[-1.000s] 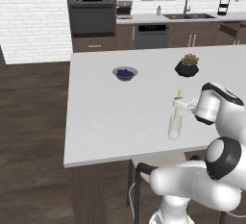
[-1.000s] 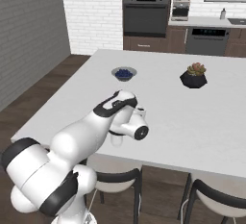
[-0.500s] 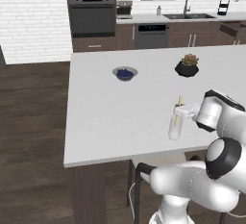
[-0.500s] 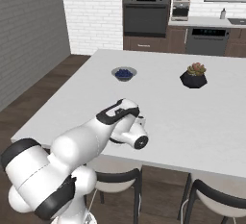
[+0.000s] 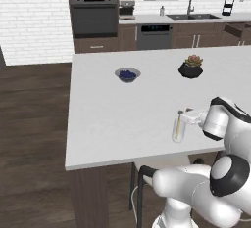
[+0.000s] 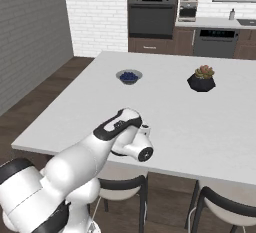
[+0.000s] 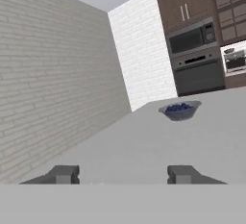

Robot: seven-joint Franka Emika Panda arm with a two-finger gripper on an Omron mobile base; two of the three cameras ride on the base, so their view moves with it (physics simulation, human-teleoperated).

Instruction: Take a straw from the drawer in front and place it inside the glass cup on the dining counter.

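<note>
Claw (image 7: 122, 174) with jaws standing apart, nothing between the two dark tips (image 7: 62, 174), seen plainly in the hand view. Held low and level over the dining counter (image 5: 117, 109), close to its near edge, pointing along the white top. Just in front of the claw (image 5: 188, 117) in the left base view, touching or nearly touching its tips: glass cup (image 5: 179, 129), upright on the counter. Inside that cup, pale yellow straw (image 5: 178, 125), leaning a little, its top end poking just above the rim. Not gripped by anything.

Farther ahead of the claw, well apart: grey bowl of dark blue berries (image 7: 179, 109), sitting toward the counter's far side, also seen in the left base view (image 5: 127, 74) and the right base view (image 6: 129, 76). Off to the claw's side on the same top, small potted succulent (image 5: 190, 67) in a dark pot. Beyond the counter's far edge, built-in oven (image 5: 93, 19) in a white brick wall, with a sink and tap (image 5: 191, 10) along the back worktop. Below the near edge, dark-framed stool (image 6: 122, 187) tucked under the counter.
</note>
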